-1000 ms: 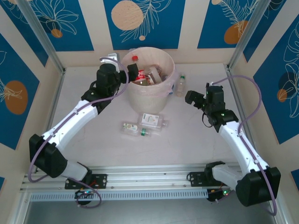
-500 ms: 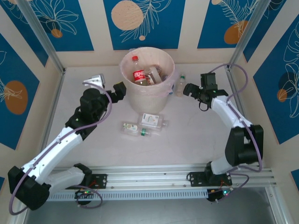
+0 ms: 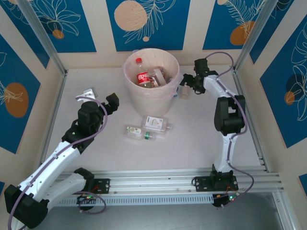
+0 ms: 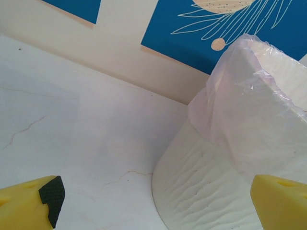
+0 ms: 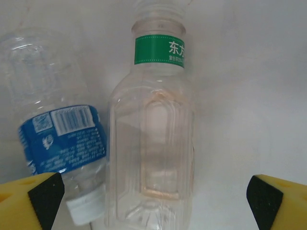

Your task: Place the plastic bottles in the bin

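Though clear, one bottle (image 5: 151, 143) green-banded, its neighbour (image 5: 62, 136) blue-labelled, white-capped.

Bottles (image 3: 145, 77) in bin (image 3: 149, 101); loose bottles (image 3: 148, 129) in front & just R.

The surface (image 3: 96, 76) is pale, almost white, with thin marble-like veins. The bin (image 3: 151, 98) stands on it near the far wall. In front of the bin, about the middle of the surface, two clear bottles (image 3: 152, 136) lie close together. Just beside the bin on its right are a green-banded bottle (image 5: 151, 143) and a blue-labelled bottle (image 5: 62, 139), next to each other.
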`<state>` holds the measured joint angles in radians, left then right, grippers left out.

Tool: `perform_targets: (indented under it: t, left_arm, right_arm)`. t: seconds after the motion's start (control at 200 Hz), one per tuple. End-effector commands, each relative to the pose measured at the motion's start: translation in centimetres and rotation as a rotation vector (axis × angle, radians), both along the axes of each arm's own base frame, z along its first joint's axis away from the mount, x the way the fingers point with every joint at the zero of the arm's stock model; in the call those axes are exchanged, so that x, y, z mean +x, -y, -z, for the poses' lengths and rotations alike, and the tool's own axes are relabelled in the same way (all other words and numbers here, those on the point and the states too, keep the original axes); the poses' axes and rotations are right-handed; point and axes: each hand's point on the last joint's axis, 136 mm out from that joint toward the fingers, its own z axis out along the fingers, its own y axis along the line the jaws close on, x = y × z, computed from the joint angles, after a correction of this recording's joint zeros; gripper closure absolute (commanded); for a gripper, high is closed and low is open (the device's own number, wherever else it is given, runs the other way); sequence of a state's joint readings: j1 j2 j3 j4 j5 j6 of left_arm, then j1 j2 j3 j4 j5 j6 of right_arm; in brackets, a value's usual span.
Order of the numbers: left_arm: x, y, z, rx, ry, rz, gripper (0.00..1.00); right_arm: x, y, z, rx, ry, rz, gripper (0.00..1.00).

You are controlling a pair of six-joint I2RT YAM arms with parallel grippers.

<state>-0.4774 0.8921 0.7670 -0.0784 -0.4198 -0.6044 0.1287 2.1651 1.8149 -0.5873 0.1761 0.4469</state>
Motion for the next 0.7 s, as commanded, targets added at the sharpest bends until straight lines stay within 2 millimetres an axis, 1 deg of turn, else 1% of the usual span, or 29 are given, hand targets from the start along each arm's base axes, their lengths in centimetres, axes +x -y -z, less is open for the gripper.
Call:
perform_targets:
  t: [0.0,0.055,0.21,0.32,0.41,0.47,0.55,0.585,0.695]
  left_arm:
    - [-0.1,-0.5,0.7,-0.013,-0.018,-0.015,0.0]
    - [-0.1,-0.5,0.8,-0.014,-0.021,-0.015,0.0]
    - [-0.1,-0.7,1.2,-0.012,-0.033,-0.018,0.0]
    - [0.0,-0.8,1.4,-0.014,-0.037,-0.02,0.0]
    - [0.0,-0.8,1.5,-0.017,-0.039,-0.017,0.0]
    - [0.0,-0.9,1.6,-0.016,-0.041,-0.02,0.0]
    - [0.0,-1.0,1.9,-0.017,-0.045,-0.025,0.0]
    - [0.1,-1.1,2.0,-0.018,-0.047,-0.027,0.0]
    - [0.1,-1.0,2.1,-0.023,-0.052,-0.023,0.0]
  right_arm:
    - [0.1,-0.3,1.2,-0.039,-0.074,-0.022,0.03]
    - [0.6,-0.4,1.9,-0.05,-0.095,-0.03,0.05]
    - [0.7,-0.8,3.4,-0.071,-0.126,-0.046,0.1]
    - [0.6,0.6,4.1,-0.138,-0.146,0.004,0.13]
    - [0.4,2.2,4.3,-0.213,-0.158,0.047,0.18]
    - [0.3,2.7,4.5,-0.24,-0.161,0.059,0.21]
    - [0.4,2.3,4.8,-0.217,-0.165,0.046,0.23]
    - [0.5,2.0,4.9,-0.206,-0.166,0.036,0.25]
    - [0.6,1.8,5.0,-0.2,-0.173,0.024,0.32]
